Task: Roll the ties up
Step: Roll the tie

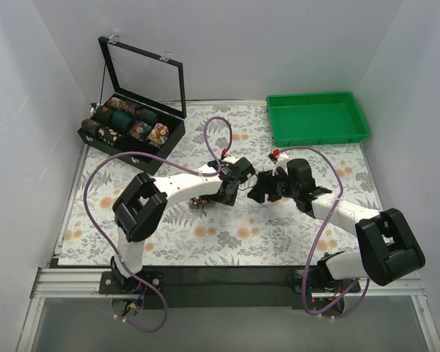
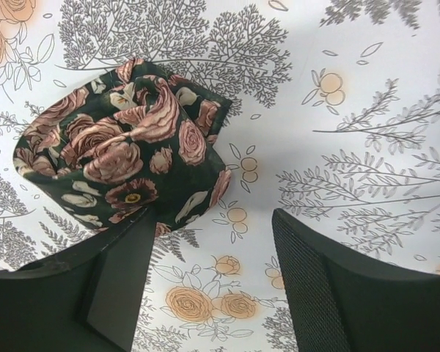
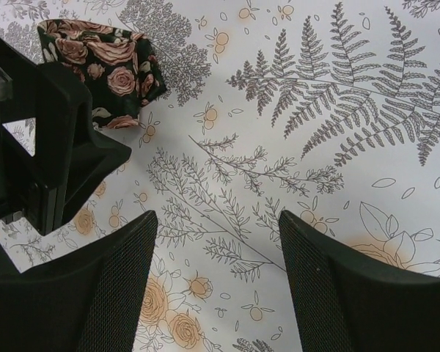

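Note:
One tie [image 2: 125,154] lies as a fist-sized roll, dark with pink roses, on the floral table covering. In the top view the roll [image 1: 199,203] peeks out from under the left arm. My left gripper [image 2: 213,220] is open. Its left finger [image 2: 117,279] rests at the roll's near edge, and only table covering shows between the jaws. My right gripper [image 3: 216,220] is also open and empty, hovering just right of the left one [image 1: 218,196]. From the right wrist, the tie [image 3: 103,66] sits at the upper left, behind the left gripper's black body [image 3: 51,147].
A black box [image 1: 132,136] with its clear lid raised stands at the back left, holding several rolled ties. A green tray [image 1: 317,117] sits at the back right. Purple cables [image 1: 220,136] loop above both arms.

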You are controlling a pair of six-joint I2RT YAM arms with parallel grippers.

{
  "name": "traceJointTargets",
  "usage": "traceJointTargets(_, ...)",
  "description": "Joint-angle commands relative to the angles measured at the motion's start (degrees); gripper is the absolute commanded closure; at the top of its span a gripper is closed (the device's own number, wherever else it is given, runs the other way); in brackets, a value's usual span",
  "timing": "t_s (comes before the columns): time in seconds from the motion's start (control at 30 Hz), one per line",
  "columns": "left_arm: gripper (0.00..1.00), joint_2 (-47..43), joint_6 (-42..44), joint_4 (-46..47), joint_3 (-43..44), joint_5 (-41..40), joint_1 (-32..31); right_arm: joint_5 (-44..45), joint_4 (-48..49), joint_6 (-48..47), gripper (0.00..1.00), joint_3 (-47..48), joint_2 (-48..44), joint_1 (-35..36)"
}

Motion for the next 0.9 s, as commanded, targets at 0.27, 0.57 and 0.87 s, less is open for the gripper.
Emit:
traceJointTargets(0.27,0.33,-16.77,-1.43,8.21,-4.13,8.73,9.06,-6.69,1.6,-0.6,0.37,7.45,2.76,1.35)
traceJointTargets(0.57,0.19,-32.59,-1.16,27.7,-27.42,29.74,28.41,-7.66,3.79,6.06,0.37,18.51,13.57,6.44)
traceJointTargets(0.87,0.18,-33.22,-1.95,41.6,-39.91,52.44,38.88,-10.47,6.52,12.05,0.38,26.43,25.79,10.22)
